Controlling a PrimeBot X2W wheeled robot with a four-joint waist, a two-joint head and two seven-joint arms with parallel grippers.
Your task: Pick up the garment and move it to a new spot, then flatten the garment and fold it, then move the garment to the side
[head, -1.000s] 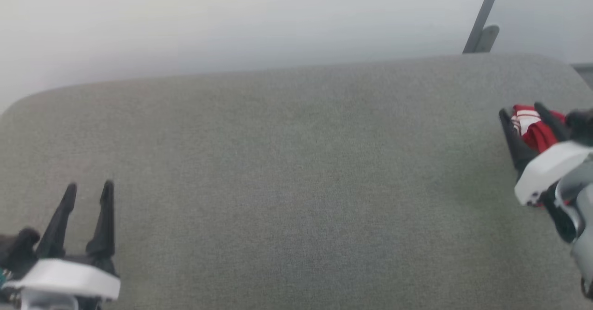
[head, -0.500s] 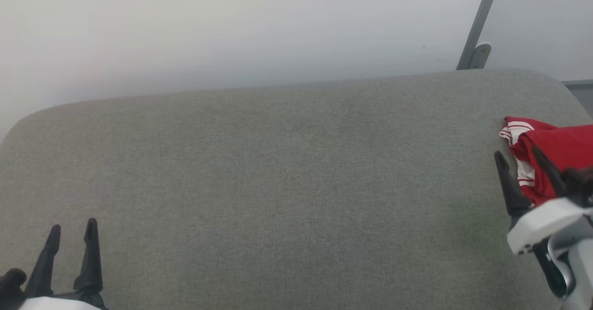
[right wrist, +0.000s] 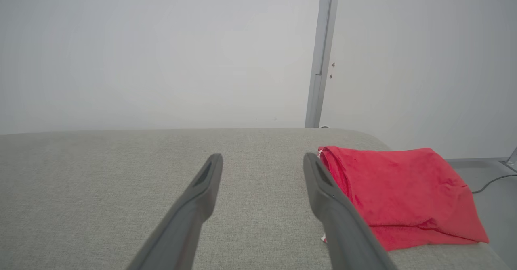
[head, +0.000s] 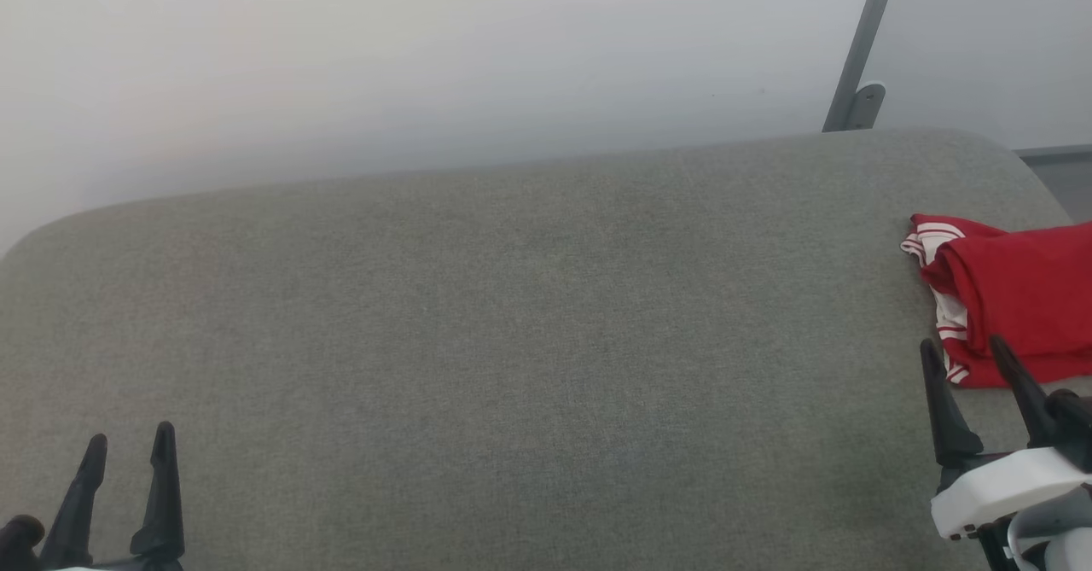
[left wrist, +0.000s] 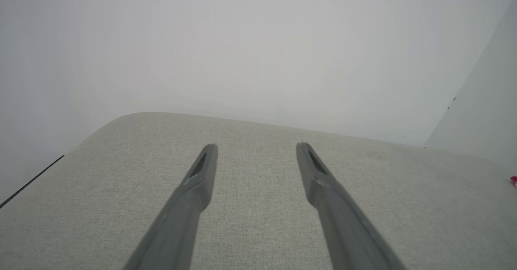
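The garment (head: 1011,298) lies as a compact red bundle, striped trim showing at its left edge, at the far right end of the grey padded surface (head: 512,340), near the rounded corner and running off the head view's right border. The right gripper (head: 961,345) hovers just short of it, fingers spread apart with nothing between them. In the right wrist view the garment (right wrist: 396,189) sits ahead and to the right of the right gripper (right wrist: 262,157), so the fingers point past its left edge rather than at it. Its longer side appears to run left to right. The left gripper (head: 130,433), fingers likewise apart and empty, is well apart at the opposite end. The tidy bundle suggests the folding is done; any further handling would suit the right arm, swinging rightward
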